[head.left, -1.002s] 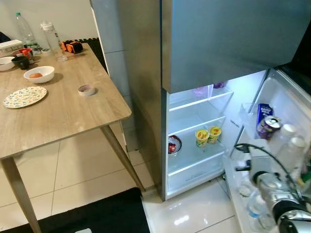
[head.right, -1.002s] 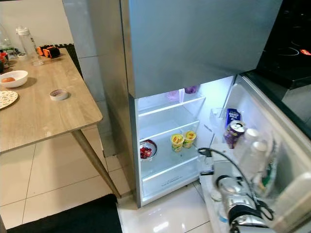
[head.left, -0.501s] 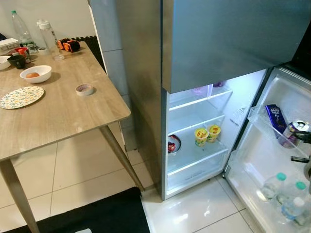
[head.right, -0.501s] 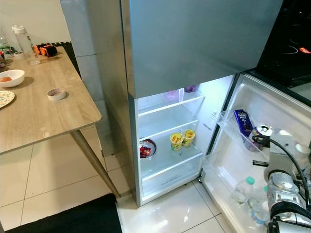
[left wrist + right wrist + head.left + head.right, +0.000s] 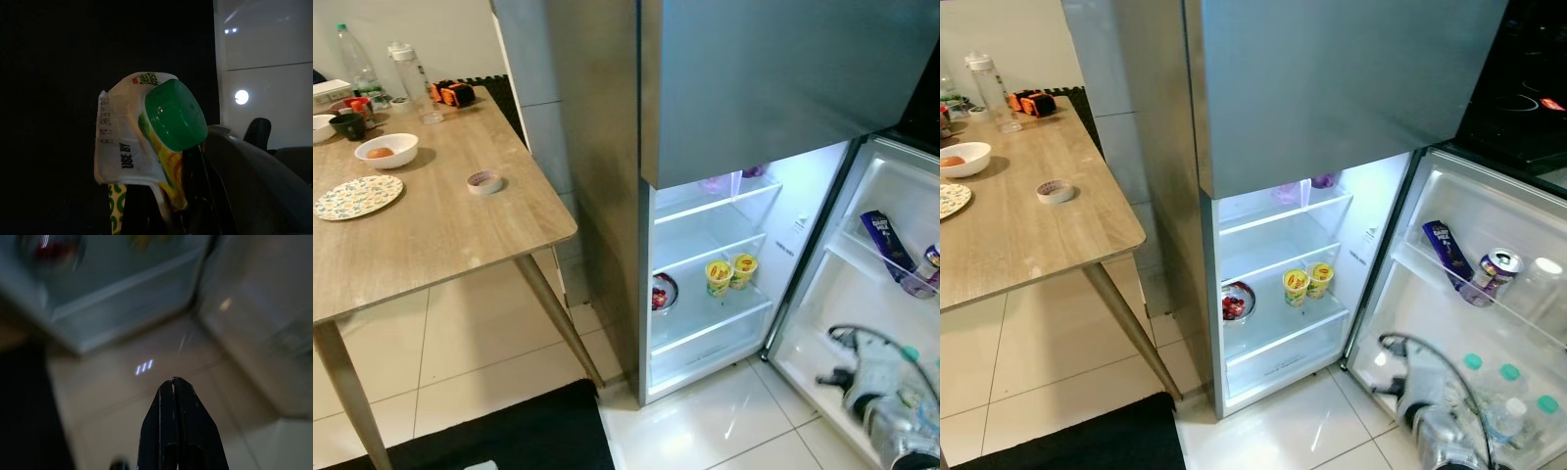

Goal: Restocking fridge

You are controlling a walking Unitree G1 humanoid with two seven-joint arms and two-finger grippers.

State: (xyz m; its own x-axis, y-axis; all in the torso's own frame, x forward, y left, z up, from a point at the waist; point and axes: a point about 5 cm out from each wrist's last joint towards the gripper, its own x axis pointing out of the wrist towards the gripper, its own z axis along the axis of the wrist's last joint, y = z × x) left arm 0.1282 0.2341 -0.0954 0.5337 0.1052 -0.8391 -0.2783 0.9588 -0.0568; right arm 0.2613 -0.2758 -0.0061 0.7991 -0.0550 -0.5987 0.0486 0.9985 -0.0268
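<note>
Fridge (image 5: 724,117) lower door swung open, two yellow cups (image 5: 730,273) on its lowest shelf, left gripper (image 5: 161,205) clenched on a green-capped carton (image 5: 146,142) in the dark, right gripper (image 5: 173,396) pressed closed, empty — low over the pale floor tiles (image 5: 146,396).

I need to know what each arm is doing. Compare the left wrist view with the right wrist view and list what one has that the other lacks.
Left wrist view: a carton with a green cap and USE BY print, gripped by the left fingers against a dark background. Right wrist view: the right fingers pressed together, holding nothing, in front of the blurred open fridge. Both: pale glossy floor tiles with light reflections.
</note>
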